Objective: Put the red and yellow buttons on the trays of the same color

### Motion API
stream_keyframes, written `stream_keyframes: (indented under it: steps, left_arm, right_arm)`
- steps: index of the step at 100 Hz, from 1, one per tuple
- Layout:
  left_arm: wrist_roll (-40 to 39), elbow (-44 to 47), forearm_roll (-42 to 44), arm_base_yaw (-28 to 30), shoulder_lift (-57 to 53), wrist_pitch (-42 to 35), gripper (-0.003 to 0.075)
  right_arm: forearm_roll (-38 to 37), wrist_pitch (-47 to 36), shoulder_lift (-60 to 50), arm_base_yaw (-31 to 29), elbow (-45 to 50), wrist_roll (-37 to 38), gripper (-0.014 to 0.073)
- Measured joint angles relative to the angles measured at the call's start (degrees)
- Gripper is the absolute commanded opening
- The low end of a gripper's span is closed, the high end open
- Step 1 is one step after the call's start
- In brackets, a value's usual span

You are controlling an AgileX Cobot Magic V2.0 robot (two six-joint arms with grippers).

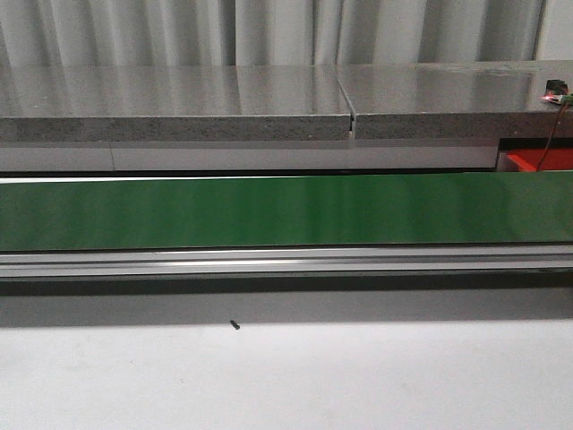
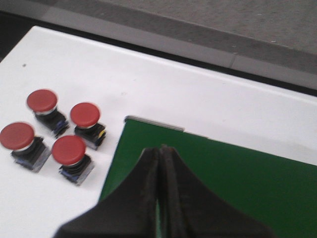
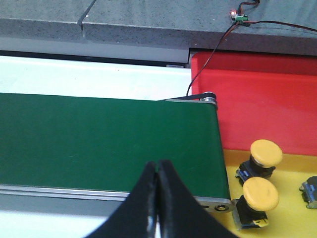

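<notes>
Both my grippers are pinched closed with nothing in them. My left gripper (image 2: 159, 163) hangs over the end of the green belt (image 2: 223, 178), four red buttons (image 2: 54, 129) clustered just off to its side. My right gripper (image 3: 157, 181) is over the belt too, two yellow buttons (image 3: 262, 173) on the yellow tray (image 3: 292, 218) nearby, the red tray (image 3: 262, 99) beyond them.
</notes>
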Motion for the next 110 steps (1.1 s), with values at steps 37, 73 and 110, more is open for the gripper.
stream_keyframes:
  steps: [37,73,110]
  left_arm:
    - [-0.7,-4.03,-0.1,11.41,9.63,2.5,0.0598]
    - [-6.92,-15.21,-0.1,18.37,22.47,15.71,0.0564]
    - [-10.15,-26.98,1.96,18.37,36.51,19.38,0.0564]
  right_arm:
    - [0.0,0.0,0.0,0.0,0.0,0.0,-0.0067]
    - [0.0,0.0,0.0,0.0,0.0,0.0,-0.0067]
    - [0.08,0.0,0.0,0.0,0.0,0.0,-0.0067]
